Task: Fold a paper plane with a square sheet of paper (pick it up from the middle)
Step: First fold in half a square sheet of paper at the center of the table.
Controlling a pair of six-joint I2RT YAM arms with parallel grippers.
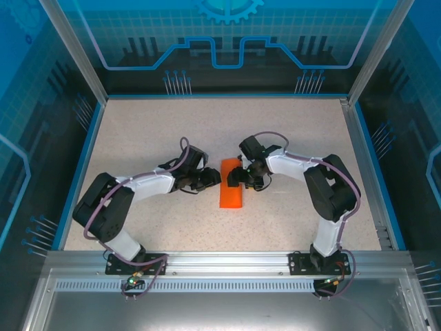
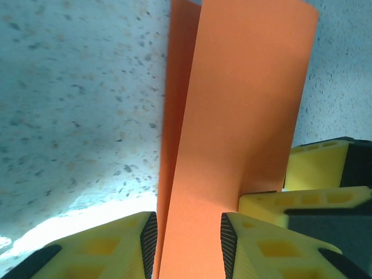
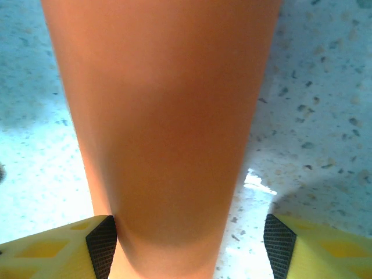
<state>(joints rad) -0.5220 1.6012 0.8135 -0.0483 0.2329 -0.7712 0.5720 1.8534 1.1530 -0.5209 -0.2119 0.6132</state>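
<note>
Right now the paper (image 1: 231, 192) lies folded at the centre of the top view. Your right gripper (image 3: 192, 235) straddles it, jaws wide; your left gripper (image 2: 188, 232) is narrow, paper filling the gap, grip unclear.

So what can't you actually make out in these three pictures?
Top view: the left gripper and right gripper crowd the square sheet of paper; too small to tell whether either touches it.
Left wrist view: the sheet runs off the bottom edge between the pads; whether they pinch it is unclear.
Right wrist view: the sheet is a close blur, cut off top and bottom; no creases readable.
</note>
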